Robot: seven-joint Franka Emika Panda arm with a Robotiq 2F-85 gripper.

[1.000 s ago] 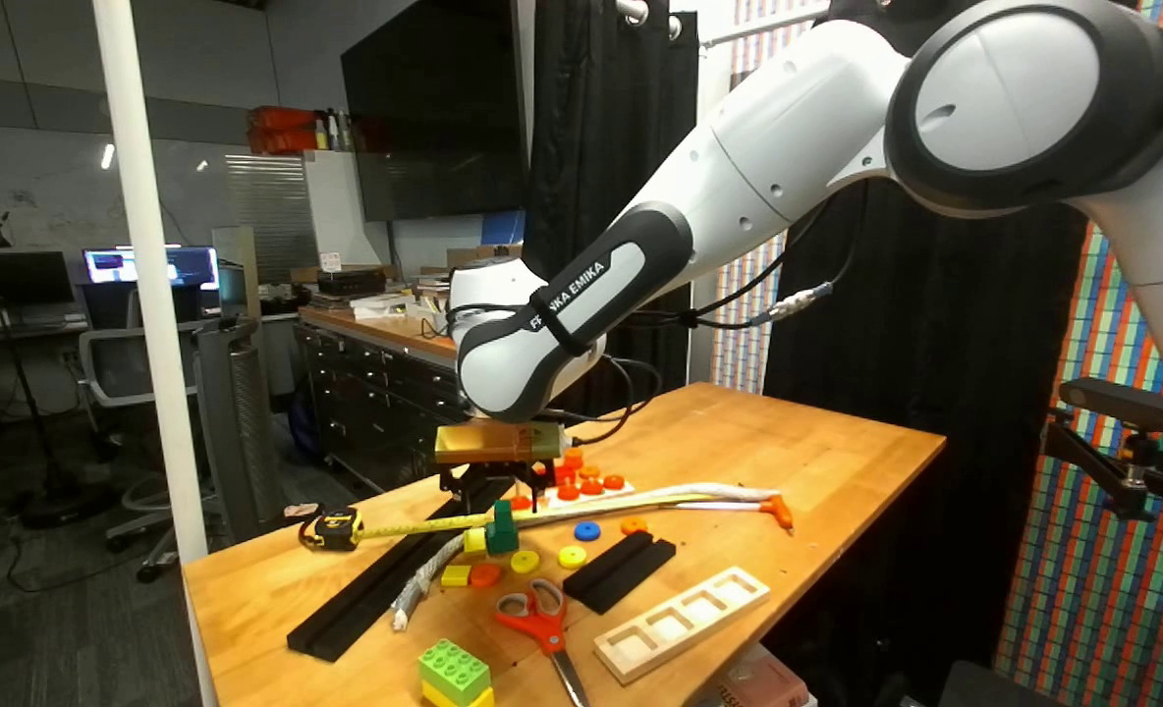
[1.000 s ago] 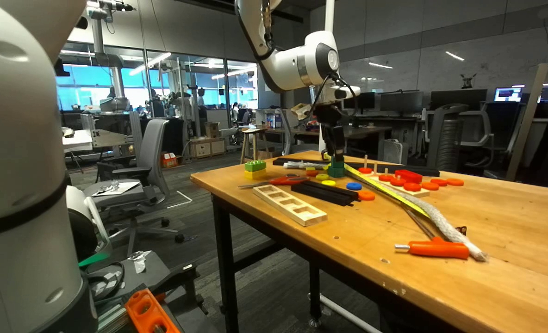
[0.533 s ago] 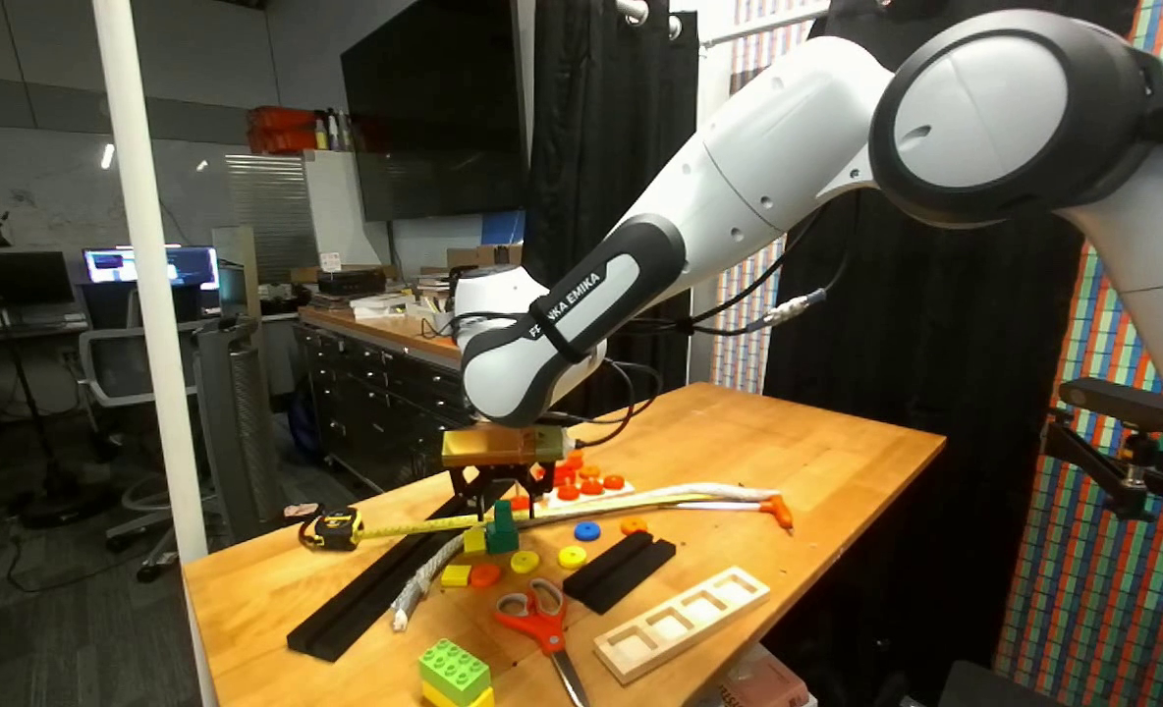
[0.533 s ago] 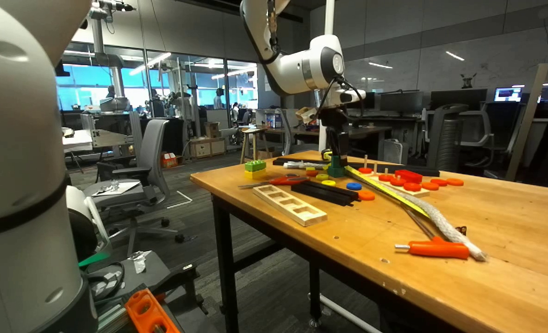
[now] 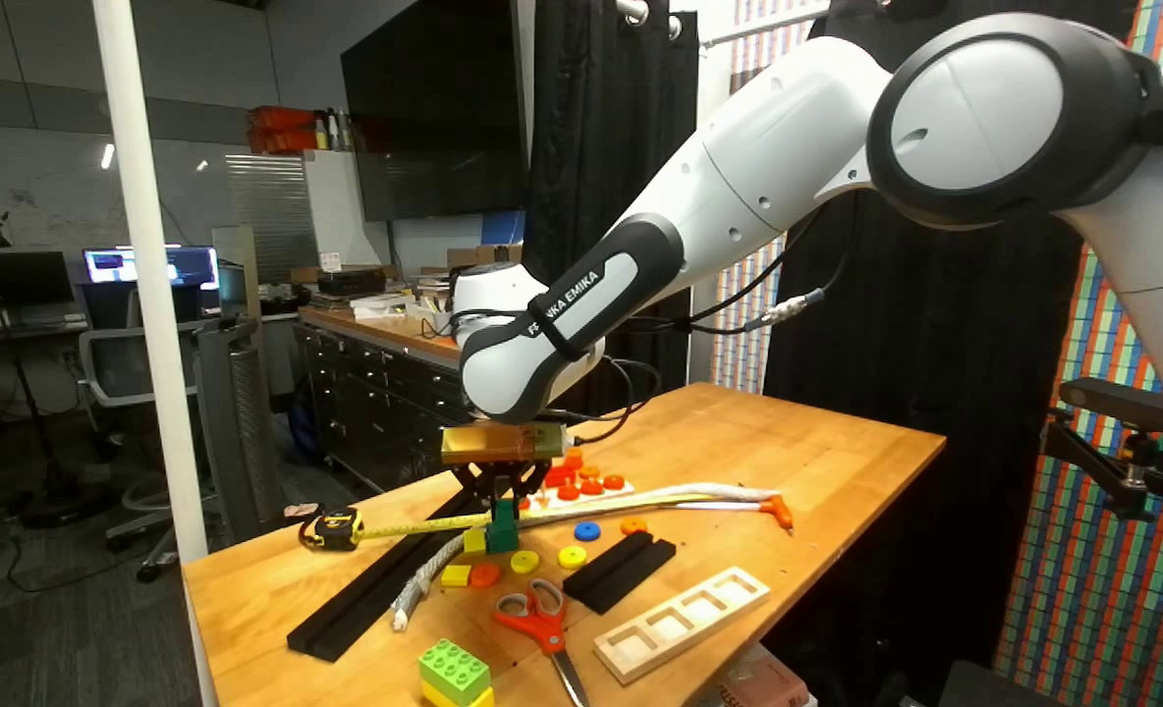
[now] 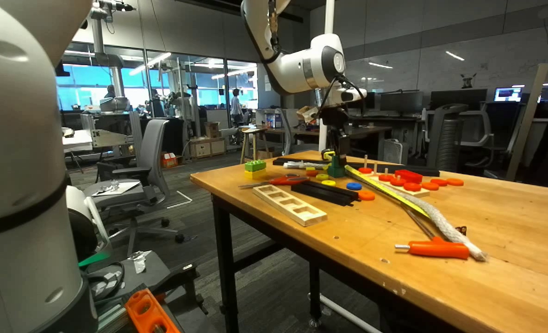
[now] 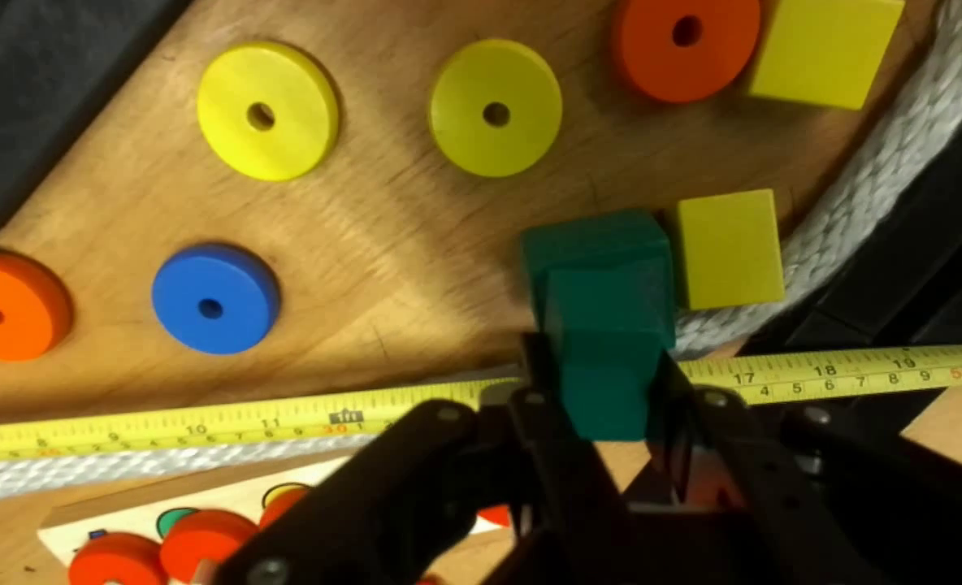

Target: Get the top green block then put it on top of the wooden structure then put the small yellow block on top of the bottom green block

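Note:
Two dark green blocks form a stack. My gripper (image 7: pixel 603 357) points down and is shut on the top green block (image 7: pixel 607 402), with one finger on each side of it. The bottom green block (image 7: pixel 595 231) stands on the table under it; I see no gap between them. Close beside the stack lies a small yellow cube (image 7: pixel 731 252); a like yellow cube (image 7: pixel 826 53) sits further off. In both exterior views there is a pale wooden tray with square recesses (image 5: pixel 690 621) and a wooden peg board (image 6: pixel 420 192); which is the wooden structure I cannot tell.
A tape measure blade (image 7: pixel 822 375) and a grey rope (image 7: pixel 895 154) run past the stack. Yellow, blue (image 7: pixel 214 299) and orange discs lie around it. Scissors (image 5: pixel 547 628), black rails (image 5: pixel 621 572) and a lime-green studded brick (image 5: pixel 456 671) are on the same table.
My gripper has come down a little around the stack. Its fingers, apart on either side of the top green block earlier, have closed on it; the block has hardly moved.

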